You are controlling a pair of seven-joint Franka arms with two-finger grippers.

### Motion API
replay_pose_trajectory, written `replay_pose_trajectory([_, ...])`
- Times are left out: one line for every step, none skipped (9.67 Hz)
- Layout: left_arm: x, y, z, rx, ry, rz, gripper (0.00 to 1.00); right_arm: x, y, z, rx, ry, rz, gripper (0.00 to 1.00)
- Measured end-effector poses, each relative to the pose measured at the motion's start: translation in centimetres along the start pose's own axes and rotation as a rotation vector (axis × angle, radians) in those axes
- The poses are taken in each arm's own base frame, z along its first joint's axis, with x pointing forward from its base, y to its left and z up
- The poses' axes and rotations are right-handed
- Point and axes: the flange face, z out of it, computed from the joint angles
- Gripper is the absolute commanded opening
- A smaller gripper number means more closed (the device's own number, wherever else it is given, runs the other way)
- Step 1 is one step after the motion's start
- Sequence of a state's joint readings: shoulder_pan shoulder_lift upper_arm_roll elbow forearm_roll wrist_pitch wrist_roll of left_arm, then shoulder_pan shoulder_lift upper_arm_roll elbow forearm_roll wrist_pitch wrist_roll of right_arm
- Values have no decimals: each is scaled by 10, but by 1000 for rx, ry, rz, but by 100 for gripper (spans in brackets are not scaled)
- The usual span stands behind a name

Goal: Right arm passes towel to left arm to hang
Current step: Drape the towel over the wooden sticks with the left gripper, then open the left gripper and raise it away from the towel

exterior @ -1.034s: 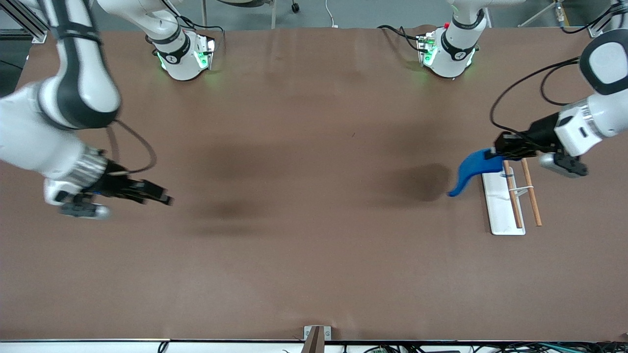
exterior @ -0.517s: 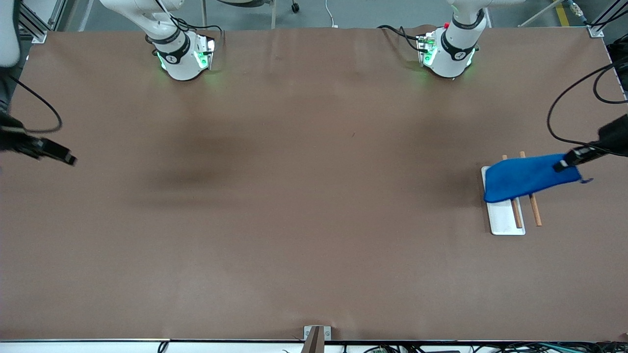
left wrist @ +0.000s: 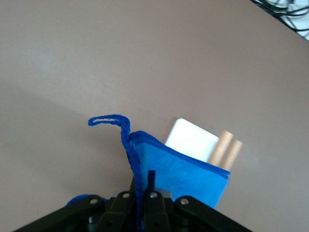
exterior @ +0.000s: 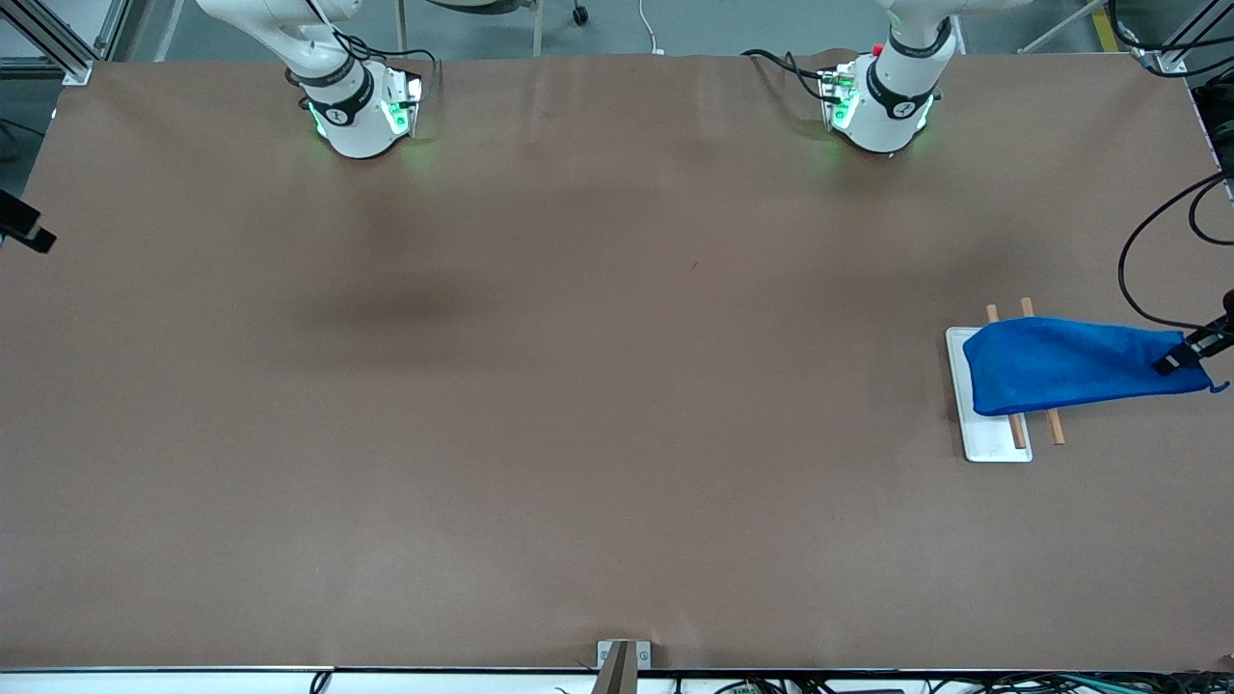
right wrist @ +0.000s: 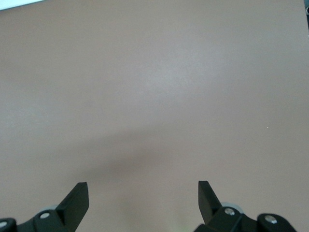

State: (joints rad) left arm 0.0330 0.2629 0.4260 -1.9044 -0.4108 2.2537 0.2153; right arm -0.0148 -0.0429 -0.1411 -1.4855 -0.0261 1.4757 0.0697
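Note:
The blue towel (exterior: 1070, 366) lies spread across the two wooden rods (exterior: 1055, 426) of a small rack with a white base (exterior: 988, 439), at the left arm's end of the table. My left gripper (exterior: 1181, 357) is shut on the towel's end, beside its corner loop (exterior: 1220, 387). In the left wrist view the towel's edge (left wrist: 183, 174) runs between the closed fingers of the left gripper (left wrist: 142, 186), and the loop (left wrist: 104, 119) sticks out free. My right gripper (right wrist: 143, 193) is open and empty over bare table. Only its fingertip (exterior: 31, 236) shows in the front view.
The brown table mat (exterior: 598, 386) covers the whole table. The two arm bases (exterior: 357, 106) (exterior: 882, 101) stand along the edge farthest from the front camera. A black cable (exterior: 1142, 260) hangs by the left gripper. The rack's base and rods also show in the left wrist view (left wrist: 193, 140).
My left gripper has carried the towel over the rack toward the left arm's end, spreading it across the rods. My right gripper has drawn back to its end of the table.

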Motion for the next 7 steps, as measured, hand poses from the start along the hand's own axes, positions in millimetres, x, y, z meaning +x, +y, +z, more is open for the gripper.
replay_pose_trajectory([2,-5,9,11,-9,-6,100,-3,-2,-6,0,-7,-5,100])
replay_pose_trajectory([3,-7,15,17,-18,-8,100,-5,-9,-6,-1,-10,-18,100])
replay_pose_trajectory([3,-7,16,18,-19,-8,100,-5,-18,-5,-2,-15,-32,100])
replay_pose_trajectory([5,-6,13,18,-13,-6,100,-6,-21,-4,-3,-21,-36,100])
replay_pose_trajectory([8,-3,8,15,-1,-1,100,-6,-20,-3,-4,-28,-34,100])
replay_pose_trajectory([10,6,-1,4,16,18,100,-7,-18,-3,-5,-35,-32,100])
replay_pose_trajectory([11,28,-15,-10,35,61,100,-7,-16,-2,-6,-39,-28,100])
